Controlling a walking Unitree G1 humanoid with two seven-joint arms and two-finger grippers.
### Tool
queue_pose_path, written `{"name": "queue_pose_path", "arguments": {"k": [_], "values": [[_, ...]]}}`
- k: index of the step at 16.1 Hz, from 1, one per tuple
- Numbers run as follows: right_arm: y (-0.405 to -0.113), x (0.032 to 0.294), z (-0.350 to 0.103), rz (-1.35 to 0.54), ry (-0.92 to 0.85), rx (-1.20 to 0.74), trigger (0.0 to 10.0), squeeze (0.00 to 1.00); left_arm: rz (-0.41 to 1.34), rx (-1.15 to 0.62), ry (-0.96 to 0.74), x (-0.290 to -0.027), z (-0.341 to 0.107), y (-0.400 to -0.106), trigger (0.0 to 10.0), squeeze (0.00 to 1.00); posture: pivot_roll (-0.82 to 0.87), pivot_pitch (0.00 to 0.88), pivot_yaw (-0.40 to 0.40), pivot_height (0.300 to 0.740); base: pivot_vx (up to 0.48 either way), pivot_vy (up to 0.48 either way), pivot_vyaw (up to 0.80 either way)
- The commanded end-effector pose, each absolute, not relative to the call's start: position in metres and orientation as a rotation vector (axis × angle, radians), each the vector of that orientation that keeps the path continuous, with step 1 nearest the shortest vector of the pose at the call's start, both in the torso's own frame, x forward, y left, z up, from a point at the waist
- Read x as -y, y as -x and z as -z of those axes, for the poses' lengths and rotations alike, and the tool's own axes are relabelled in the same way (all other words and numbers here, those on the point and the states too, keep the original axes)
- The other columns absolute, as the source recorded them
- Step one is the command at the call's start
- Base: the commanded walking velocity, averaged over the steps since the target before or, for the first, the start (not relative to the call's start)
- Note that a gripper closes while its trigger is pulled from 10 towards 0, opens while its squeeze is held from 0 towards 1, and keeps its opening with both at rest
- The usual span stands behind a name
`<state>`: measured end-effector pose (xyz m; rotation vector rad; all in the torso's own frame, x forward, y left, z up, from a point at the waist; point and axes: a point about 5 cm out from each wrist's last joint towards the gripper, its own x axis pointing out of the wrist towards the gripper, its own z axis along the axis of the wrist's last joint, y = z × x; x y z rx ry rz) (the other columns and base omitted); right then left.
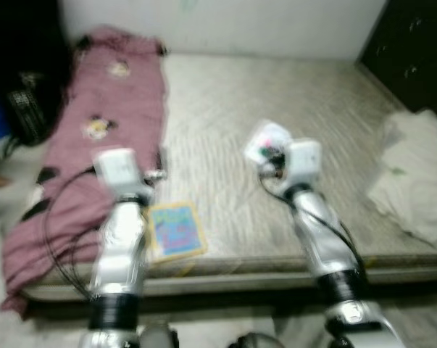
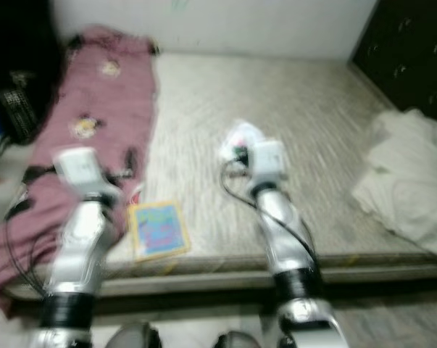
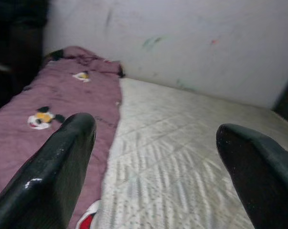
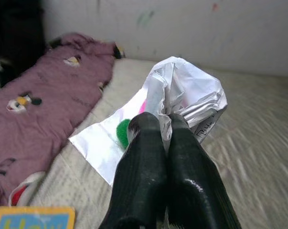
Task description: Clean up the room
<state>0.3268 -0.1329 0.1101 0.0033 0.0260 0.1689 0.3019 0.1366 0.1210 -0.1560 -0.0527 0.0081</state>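
Note:
My right gripper [image 4: 164, 125] is shut on a crumpled white sheet of paper with pink and green pom-poms on it, held above the grey mattress [image 1: 290, 109]. From the head camera the paper [image 1: 267, 142] sits just beyond my right wrist, over the middle of the bed. My left gripper [image 3: 155, 138] is open with nothing between its fingers, hovering over the line where the mauve blanket [image 1: 106, 123] meets the mattress. A colourful children's book [image 1: 176, 230] lies flat near the bed's front edge, between my two arms.
The blanket with cartoon prints covers the bed's left strip. A pile of white cloth [image 1: 414, 177] lies at the right edge. A dark cabinet [image 1: 414, 51] stands at the far right and a black bag [image 1: 26, 109] at the left. A white wall [image 1: 225, 25] backs the bed.

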Motion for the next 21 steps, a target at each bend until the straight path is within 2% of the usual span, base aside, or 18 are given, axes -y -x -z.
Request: {"name": "queue_pose_path", "arguments": {"k": [1,21], "values": [[-0.3288,0.1290,-0.1162,-0.174,-0.012,-0.004,10.0,0.00,-0.018,0.064,0.142,-0.1415,-0.1243,-0.3039,10.0,0.00,0.07,0.000,-0.084,0.740,0.000,0.480,0.00],[-0.3323,0.1276,-0.1161,-0.182,-0.020,0.007,10.0,0.00,-0.023,0.082,0.127,-0.1420,-0.1260,-0.3084,10.0,0.00,0.07,0.000,-0.079,0.740,0.000,0.464,0.00]]}}
